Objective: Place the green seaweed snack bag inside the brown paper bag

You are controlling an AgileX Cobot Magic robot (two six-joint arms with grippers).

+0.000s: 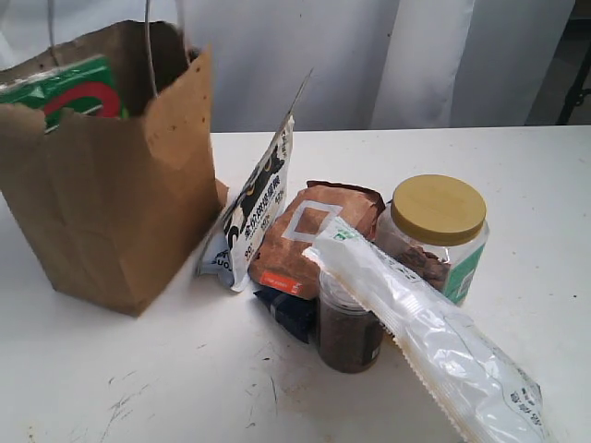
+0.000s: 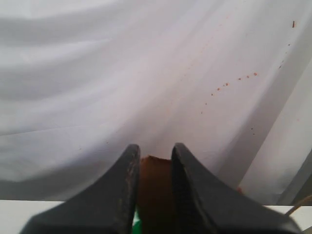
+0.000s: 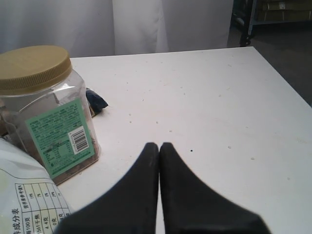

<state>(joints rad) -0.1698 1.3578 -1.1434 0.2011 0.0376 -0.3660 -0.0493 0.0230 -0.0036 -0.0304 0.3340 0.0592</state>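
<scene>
The brown paper bag (image 1: 111,212) stands upright at the left of the table. The green seaweed snack bag (image 1: 65,92) sits inside it, with its red arch and green top showing above the rim. Neither gripper shows in the exterior view. In the left wrist view my left gripper (image 2: 155,151) is open, facing the white curtain. Brown paper of the bag (image 2: 156,190) shows through the gap between the fingers, and a sliver of the green packet (image 2: 138,225) beside it. My right gripper (image 3: 159,145) is shut on nothing, low over the white table.
A white-and-black pouch (image 1: 254,212) leans beside the paper bag. Right of it are a small brown pouch with a white square (image 1: 309,235), a dark jar (image 1: 349,332), a yellow-lidded jar (image 1: 439,231) (image 3: 44,107) and a long clear-white packet (image 1: 434,341).
</scene>
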